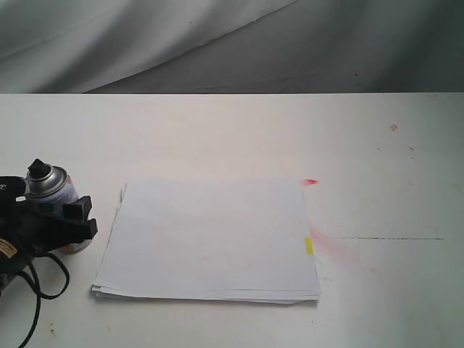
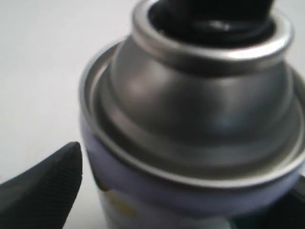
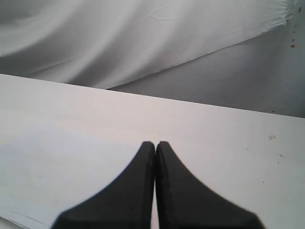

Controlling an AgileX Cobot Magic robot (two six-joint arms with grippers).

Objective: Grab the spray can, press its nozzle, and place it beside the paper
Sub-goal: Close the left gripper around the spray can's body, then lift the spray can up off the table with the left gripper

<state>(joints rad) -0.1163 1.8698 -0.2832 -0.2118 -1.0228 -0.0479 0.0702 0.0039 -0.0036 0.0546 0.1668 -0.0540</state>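
The spray can (image 1: 56, 190) stands upright on the table at the far left, just left of the paper (image 1: 210, 239). Its black nozzle (image 1: 37, 167) sits on the shiny domed shoulder (image 2: 200, 109). My left gripper (image 1: 76, 221) reaches around the can's body. In the left wrist view one black fingertip (image 2: 57, 176) stands a narrow gap off the can's side, so the jaws are open around it. My right gripper (image 3: 155, 143) is out of the exterior view. It hovers above the table with its jaws pressed together and nothing between them.
The white table (image 1: 362, 145) has a yellow tab (image 1: 309, 246) and pink-red smudges (image 1: 330, 243) at the paper's right edge, and a thin dark line (image 1: 391, 238) beyond. Grey cloth (image 1: 217, 43) hangs behind. A black cable (image 1: 40, 290) loops below the left arm.
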